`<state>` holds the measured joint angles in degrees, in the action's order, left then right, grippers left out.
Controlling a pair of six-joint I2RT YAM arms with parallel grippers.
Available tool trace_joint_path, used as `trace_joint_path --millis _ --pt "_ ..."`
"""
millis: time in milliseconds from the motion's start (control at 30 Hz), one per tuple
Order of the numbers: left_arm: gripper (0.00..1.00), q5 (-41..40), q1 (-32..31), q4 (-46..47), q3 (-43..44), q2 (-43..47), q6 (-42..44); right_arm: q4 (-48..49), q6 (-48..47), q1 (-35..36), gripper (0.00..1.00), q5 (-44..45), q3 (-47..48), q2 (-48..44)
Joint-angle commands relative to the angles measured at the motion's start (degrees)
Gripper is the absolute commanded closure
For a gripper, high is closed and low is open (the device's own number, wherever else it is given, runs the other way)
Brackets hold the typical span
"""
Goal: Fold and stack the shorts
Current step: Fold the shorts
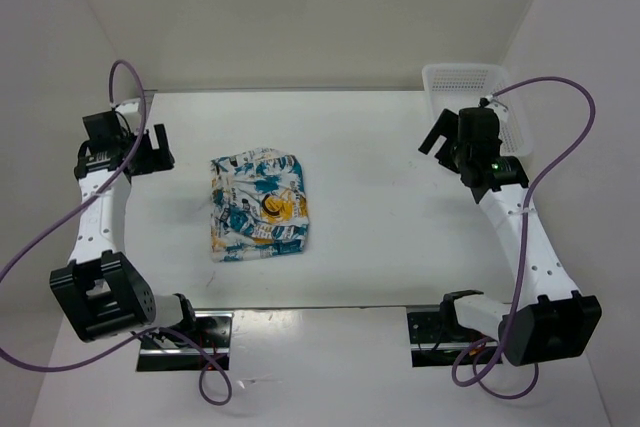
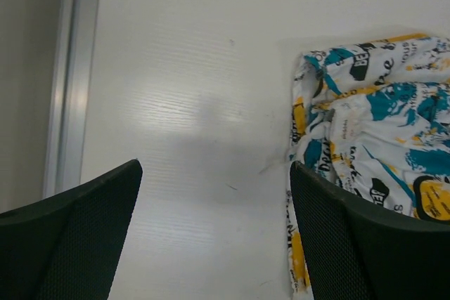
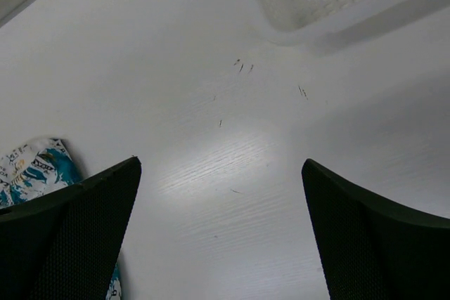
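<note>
The shorts (image 1: 257, 207), white with teal, orange-yellow and black print, lie folded in a compact rectangle on the table left of centre. They also show at the right of the left wrist view (image 2: 373, 124) and at the lower left edge of the right wrist view (image 3: 31, 166). My left gripper (image 1: 160, 149) is open and empty, above the table left of the shorts. My right gripper (image 1: 438, 137) is open and empty, raised over the table far right of the shorts, beside the basket.
A white plastic mesh basket (image 1: 455, 77) stands at the back right corner; its edge shows in the right wrist view (image 3: 330, 5). A metal rail (image 2: 70, 75) runs along the table's back edge. White walls enclose the table.
</note>
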<state>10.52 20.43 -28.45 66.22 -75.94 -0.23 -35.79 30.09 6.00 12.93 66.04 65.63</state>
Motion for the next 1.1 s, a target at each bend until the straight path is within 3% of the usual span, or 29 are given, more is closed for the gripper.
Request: trace_joint_path --millis 0,67,300,533,667,1067 --pt "0.07 -8.23 0.23 1.99 1.45 2.29 0.23 -0.16 0.85 -0.20 0.00 1.31 -0.39 -1.73" --pt "0.06 -8.24 1.45 3.91 2.16 0.64 0.23 -0.16 1.47 -0.73 0.00 0.00 -0.39 -1.73" --pt "0.05 7.22 2.07 15.24 1.30 -2.29 0.23 -1.91 -0.55 0.32 0.00 1.92 0.23 -3.82" --pt "0.07 2.49 -0.30 21.76 -8.28 5.54 0.23 -3.67 0.58 0.33 0.00 3.60 -3.02 -8.75" --pt "0.07 5.72 -0.91 28.17 -13.21 6.34 0.23 -3.67 0.59 -0.81 0.00 2.20 -4.16 -9.46" --pt "0.07 8.45 -10.13 22.46 -4.43 11.51 0.23 -1.31 1.72 -1.86 0.00 0.52 -4.17 -7.00"
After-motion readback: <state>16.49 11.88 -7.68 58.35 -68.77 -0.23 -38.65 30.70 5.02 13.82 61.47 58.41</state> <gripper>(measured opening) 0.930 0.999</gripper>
